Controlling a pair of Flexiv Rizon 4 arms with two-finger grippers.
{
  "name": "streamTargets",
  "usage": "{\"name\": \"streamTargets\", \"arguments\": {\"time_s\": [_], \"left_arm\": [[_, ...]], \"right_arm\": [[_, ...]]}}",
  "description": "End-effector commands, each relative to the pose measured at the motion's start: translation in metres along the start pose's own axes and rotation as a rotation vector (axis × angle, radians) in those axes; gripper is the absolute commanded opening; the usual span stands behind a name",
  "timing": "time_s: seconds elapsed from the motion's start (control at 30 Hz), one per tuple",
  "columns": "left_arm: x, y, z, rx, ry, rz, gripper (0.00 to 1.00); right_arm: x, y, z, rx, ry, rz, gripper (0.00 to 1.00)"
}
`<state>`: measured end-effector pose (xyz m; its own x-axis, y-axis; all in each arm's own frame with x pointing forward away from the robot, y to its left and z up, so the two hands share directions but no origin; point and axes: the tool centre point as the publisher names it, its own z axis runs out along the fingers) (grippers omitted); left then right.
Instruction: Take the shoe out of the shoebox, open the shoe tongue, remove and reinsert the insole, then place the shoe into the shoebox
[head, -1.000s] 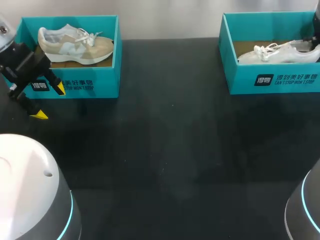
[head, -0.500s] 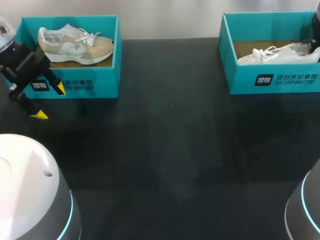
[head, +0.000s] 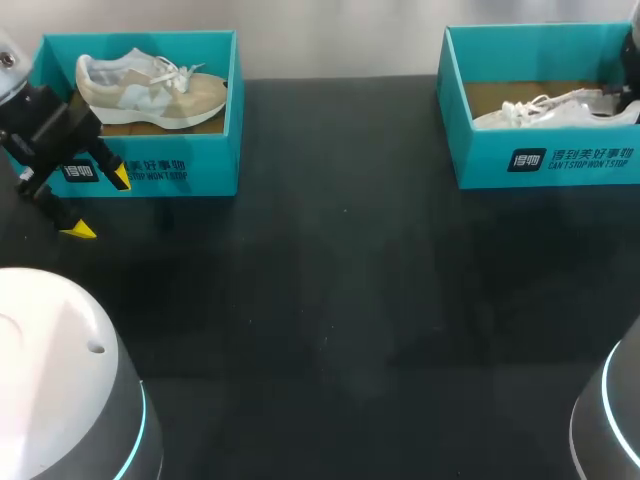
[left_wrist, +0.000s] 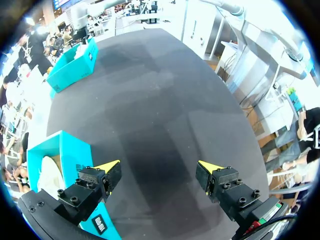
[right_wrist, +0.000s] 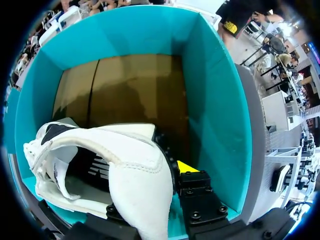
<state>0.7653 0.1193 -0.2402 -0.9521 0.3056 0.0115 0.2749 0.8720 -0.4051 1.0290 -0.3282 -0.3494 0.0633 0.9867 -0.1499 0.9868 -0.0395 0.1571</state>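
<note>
The shoe (right_wrist: 125, 165), a white trainer, lies on its side inside the box (right_wrist: 220, 115) at the table's far right, heel towards the right arm and toe towards the middle of the table. The right gripper (right_wrist: 150, 175) has the heel between its fingers: one yellow-tipped finger sits hard against the heel's outer side, the other is hidden behind the heel, so I judge it closed on the shoe rather than see it outright. As to progress, the shoe is in the box with a gripper on it, which fits either the first lift out or the last step of setting it back in; these pictures do not settle which. The collar gapes wide and the laces look loose, but whether the tongue has been opened, or the insole taken out and put back, I cannot tell; the inside is dark, with only some print showing. The toe is cut off in the right wrist view, and in the head view the box wall hides the sole and the right arm is nearly out of view. Well apart, the left gripper (left_wrist: 159, 170) hangs with its fingers spread wide and nothing between them, over the table (head: 340, 300) just in front of the left box (head: 150, 170), which holds a tan shoe (head: 150, 90).
</note>
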Motion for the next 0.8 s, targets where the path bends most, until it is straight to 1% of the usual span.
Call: {"name": "streamTargets", "arguments": {"time_s": [0.03, 0.37, 0.5, 0.63, 0.8], "left_arm": [[0.001, 0.000, 0.000, -0.002, -0.001, 0.001, 1.00], [0.001, 0.000, 0.000, -0.002, -0.001, 0.001, 1.00], [0.001, 0.000, 0.000, -0.002, -0.001, 0.001, 1.00], [0.001, 0.000, 0.000, -0.002, -0.001, 0.001, 1.00], [0.001, 0.000, 0.000, -0.002, -0.001, 0.001, 1.00]], "right_arm": [[0.010, 0.005, 0.006, 0.008, 0.000, 0.008, 0.00], [-0.010, 0.007, 0.004, -0.002, -0.027, 0.040, 0.00], [-0.012, 0.006, 0.008, -0.001, -0.028, 0.046, 0.00], [-0.010, 0.005, 0.013, 0.000, -0.020, 0.037, 0.00], [-0.010, 0.010, 0.022, 0.001, -0.015, 0.028, 0.00]]}}
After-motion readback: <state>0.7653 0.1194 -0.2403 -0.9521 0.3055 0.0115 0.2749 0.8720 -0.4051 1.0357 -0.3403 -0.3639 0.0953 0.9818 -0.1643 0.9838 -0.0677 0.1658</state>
